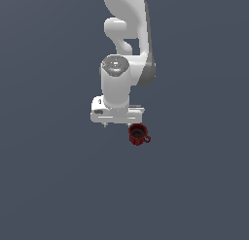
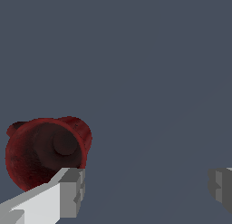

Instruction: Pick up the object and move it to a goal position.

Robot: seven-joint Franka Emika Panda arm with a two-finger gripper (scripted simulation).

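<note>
one white, jointed robot arm hangs into the exterior view from the top edge, its wrist pointing down over a plain dark grey-blue counter. the pincer is best read in the wrist view: two grey fingertip pads stand wide apart, one pad on a white finger and the other pad at the frame edge, with only bare counter between them. the pincer is spread and holds nothing.

one small dark red mug with a loop handle and a dark inside stands upright on the counter in the exterior view, mouth facing up, handle toward the exterior view's right. it sits just beside the white hand block of the arm, under that block's end on the exterior view's right, and off the centre line of the wrist.

in the wrist view the mug appears outside the gap between the pads, on the outer side of the white finger. that finger's pad overlaps the mug's rim in the picture; whether they touch cannot be told.
</note>
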